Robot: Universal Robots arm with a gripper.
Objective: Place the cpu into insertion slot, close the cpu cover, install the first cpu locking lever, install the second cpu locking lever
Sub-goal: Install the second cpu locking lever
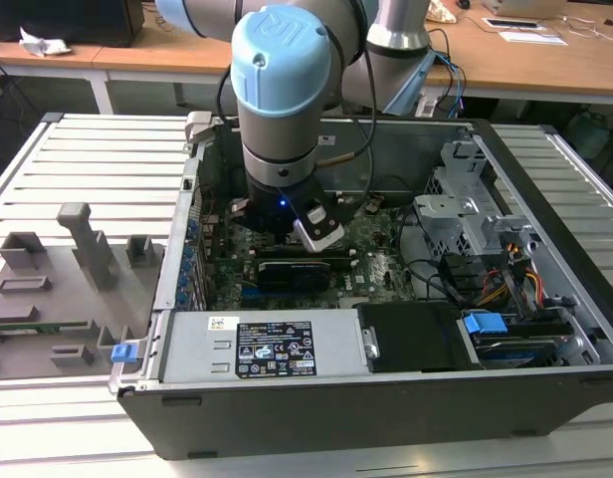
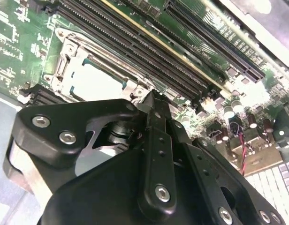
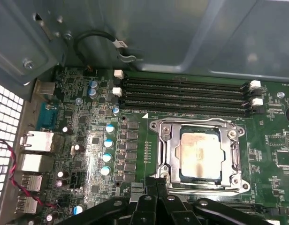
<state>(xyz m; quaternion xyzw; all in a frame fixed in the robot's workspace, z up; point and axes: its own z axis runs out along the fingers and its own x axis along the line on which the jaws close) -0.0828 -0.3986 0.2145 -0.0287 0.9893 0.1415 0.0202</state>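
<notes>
Slatted white workbench carries open computer case; wooden desks behind. Exterior view: one robot arm reaches down into case over motherboard.

Second wrist view: gripper, fingers pressed together, empty, tip just beside socket edge, likely working latch there.

First wrist view: one cpu seated in insertion slot; cpu cover lies shut around it, framing chip. Four memory slots run alongside.

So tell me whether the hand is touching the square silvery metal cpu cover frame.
Cannot tell. In the first wrist view the hand meets the near edge of the cover frame in the picture, but neither contact nor a gap shows plainly.
</notes>
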